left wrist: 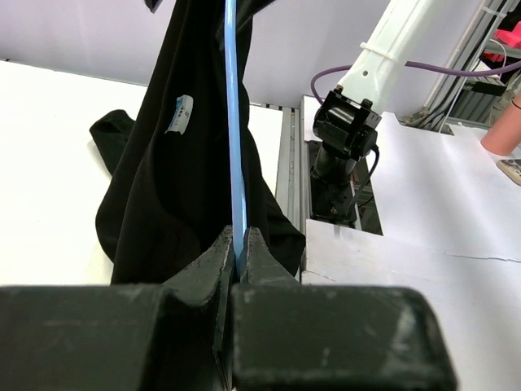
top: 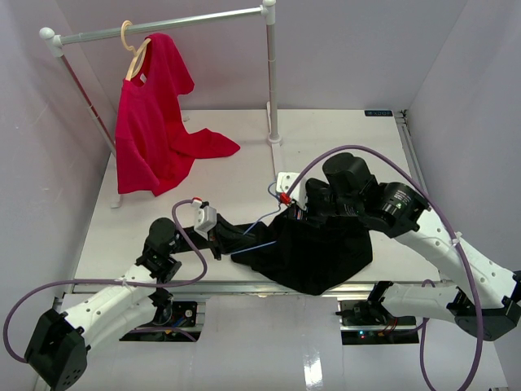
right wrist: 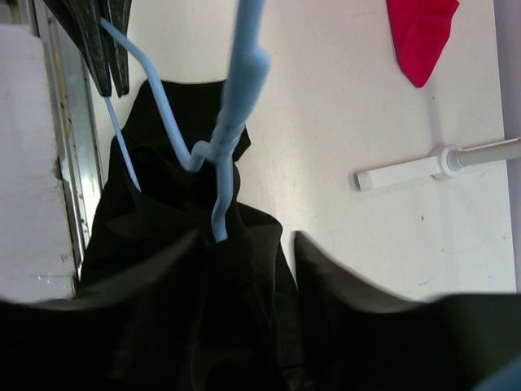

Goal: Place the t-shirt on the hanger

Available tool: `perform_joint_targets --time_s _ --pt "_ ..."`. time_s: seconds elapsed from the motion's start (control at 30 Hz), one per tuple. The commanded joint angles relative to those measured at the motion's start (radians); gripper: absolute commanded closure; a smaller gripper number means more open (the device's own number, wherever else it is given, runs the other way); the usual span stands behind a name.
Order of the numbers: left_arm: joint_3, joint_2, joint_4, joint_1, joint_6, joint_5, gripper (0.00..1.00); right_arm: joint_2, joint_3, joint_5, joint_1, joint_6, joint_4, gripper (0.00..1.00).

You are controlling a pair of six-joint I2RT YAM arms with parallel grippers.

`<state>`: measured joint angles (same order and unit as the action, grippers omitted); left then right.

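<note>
hanger (left wrist: 234,147) axis left-right — left claw (left wrist: 241,241) pinching (t-shirt (left wrist: 175,204) draped)

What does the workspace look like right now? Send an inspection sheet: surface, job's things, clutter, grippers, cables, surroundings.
Surface: white table, no damage seen.
Job's things: black t-shirt bunched near the front edge, partly lifted; light-blue wire hanger is partly inside the shirt.
Clutter: nothing seen.
Grippers: left gripper shut on the hanger's wire; right gripper at the t-shirt, partly open.
Cables: purple cables loop off both arms; no snag seen.
Surroundings: garment rack at far left carries a red shirt on a wooden hanger, hem on the table; pale walls around.
</note>
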<state>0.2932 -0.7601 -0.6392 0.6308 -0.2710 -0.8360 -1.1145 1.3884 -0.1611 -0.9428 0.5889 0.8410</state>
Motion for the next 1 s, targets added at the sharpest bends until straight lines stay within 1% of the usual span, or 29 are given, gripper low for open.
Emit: perform_joint_targets --time_s 0.0,0.03,0.07,0.13,0.17,0.23,0.27,0.37,0.43,0.53,0.67,0.77,0.83,0.97 --pt "0.029 0.016 -0.052 0.004 0.003 -0.015 1.0 -0.015 0.019 -0.03 0.002 -0.052 -0.05 0.73" --pt "0.035 0.016 -0.047 0.004 0.003 0.003 1.0 -0.018 0.02 -0.024 0.002 -0.068 -0.058 0.86" --pt "0.046 0.015 -0.035 0.004 0.001 0.034 1.0 -0.019 0.017 -0.021 0.002 -0.079 -0.066 0.92" --pt "0.079 0.008 0.006 0.004 -0.008 0.117 0.98 -0.019 0.005 -0.019 0.002 -0.098 -0.084 0.92" --pt "0.109 0.001 0.039 0.003 -0.012 0.175 0.9 -0.019 -0.01 -0.007 0.001 -0.115 -0.105 0.92" --pt "0.195 -0.025 0.135 0.004 -0.018 0.251 0.58 -0.015 -0.04 0.057 0.001 -0.147 -0.145 0.92" --pt "0.225 -0.039 0.195 0.004 -0.018 0.305 0.51 -0.013 -0.052 0.088 0.001 -0.162 -0.16 0.92" --pt "0.344 -0.068 0.378 0.003 -0.016 0.472 0.4 -0.004 -0.067 0.152 0.001 -0.194 -0.184 0.92" --pt "0.412 -0.068 0.471 0.003 -0.034 0.585 0.39 0.01 -0.069 0.176 0.0 -0.198 -0.187 0.92" --pt "0.451 -0.049 0.609 0.003 -0.079 0.722 0.39 0.029 -0.065 0.219 -0.004 -0.21 -0.19 0.92" --pt "0.429 -0.002 0.685 0.003 -0.145 0.738 0.39 0.069 -0.084 0.286 -0.012 -0.216 -0.249 0.92" --pt "0.35 0.014 0.652 0.003 -0.251 0.677 0.39 0.113 -0.118 0.32 -0.011 -0.207 -0.312 0.92" --pt "0.272 0.019 0.563 0.003 -0.309 0.642 0.4 0.132 -0.14 0.31 -0.013 -0.201 -0.35 0.92" --pt "0.21 -0.009 0.449 0.003 -0.444 0.615 0.4 0.139 -0.152 0.314 -0.017 -0.198 -0.378 0.92"
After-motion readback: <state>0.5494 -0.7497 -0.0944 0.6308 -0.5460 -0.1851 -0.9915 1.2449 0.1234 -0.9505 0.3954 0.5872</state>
